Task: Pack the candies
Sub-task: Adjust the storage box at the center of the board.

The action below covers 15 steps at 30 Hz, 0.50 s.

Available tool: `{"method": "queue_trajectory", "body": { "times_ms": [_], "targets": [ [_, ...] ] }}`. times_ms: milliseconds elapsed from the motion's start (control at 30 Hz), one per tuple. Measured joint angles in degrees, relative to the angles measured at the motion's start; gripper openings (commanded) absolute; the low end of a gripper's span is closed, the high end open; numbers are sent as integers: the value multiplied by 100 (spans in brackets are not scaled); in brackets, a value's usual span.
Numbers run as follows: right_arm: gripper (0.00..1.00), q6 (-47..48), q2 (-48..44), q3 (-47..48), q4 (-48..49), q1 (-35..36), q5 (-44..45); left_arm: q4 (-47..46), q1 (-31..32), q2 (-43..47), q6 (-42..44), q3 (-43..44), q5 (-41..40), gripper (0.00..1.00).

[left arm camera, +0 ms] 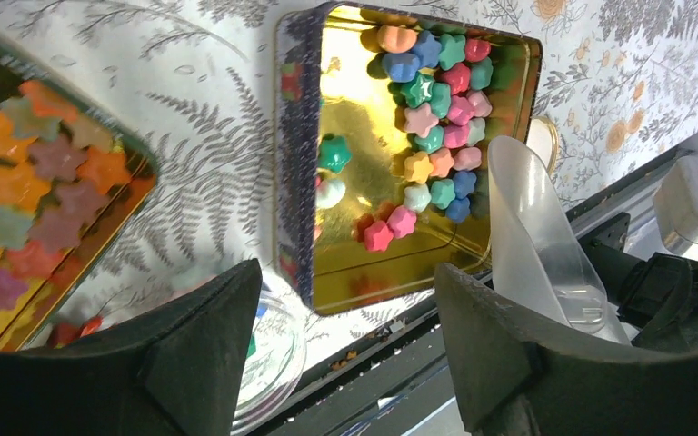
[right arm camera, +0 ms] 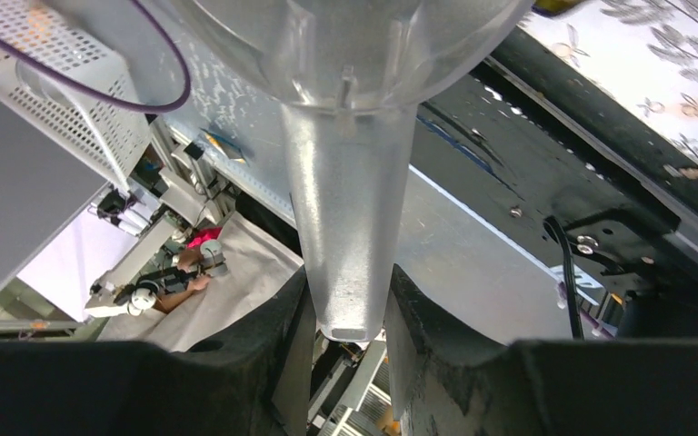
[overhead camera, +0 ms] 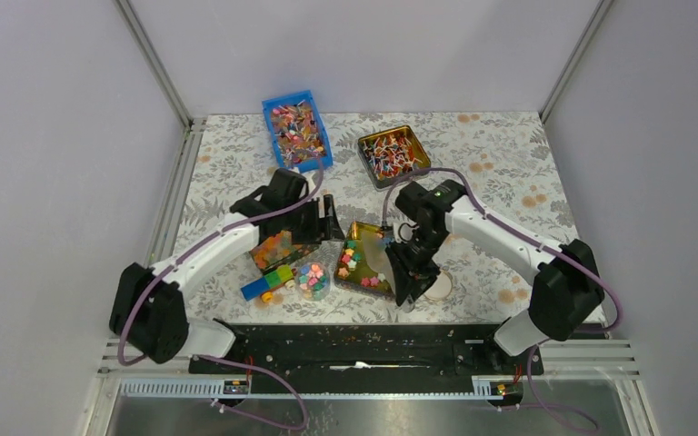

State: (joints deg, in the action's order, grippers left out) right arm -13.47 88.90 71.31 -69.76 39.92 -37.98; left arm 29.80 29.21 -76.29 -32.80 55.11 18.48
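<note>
Your right gripper is pinched on the clear scoop handle. Your left gripper has its fingers spread, holding nothing, near the gold tin. The star candies lie in separate groups inside the tin.

At the gold tin, left gripper crowding its left side, right gripper clamping scoop blocking its right, bare table beyond.

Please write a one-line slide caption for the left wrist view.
Open left tool facing a gold tin of star candies, with a clear scoop at the tin's rim.
</note>
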Motion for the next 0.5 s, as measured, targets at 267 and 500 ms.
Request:
{"method": "queue_trajectory", "body": {
  "times_ms": [267, 500],
  "targets": [
    [0, -55, -365, -435, -81, -260, 525, 125, 599, -1388, 118, 979, -367, 57],
    [0, -48, -442, -426, -278, -275, 981, 490, 848, -2299, 149, 1644, -1209, 44]
  ]
}}
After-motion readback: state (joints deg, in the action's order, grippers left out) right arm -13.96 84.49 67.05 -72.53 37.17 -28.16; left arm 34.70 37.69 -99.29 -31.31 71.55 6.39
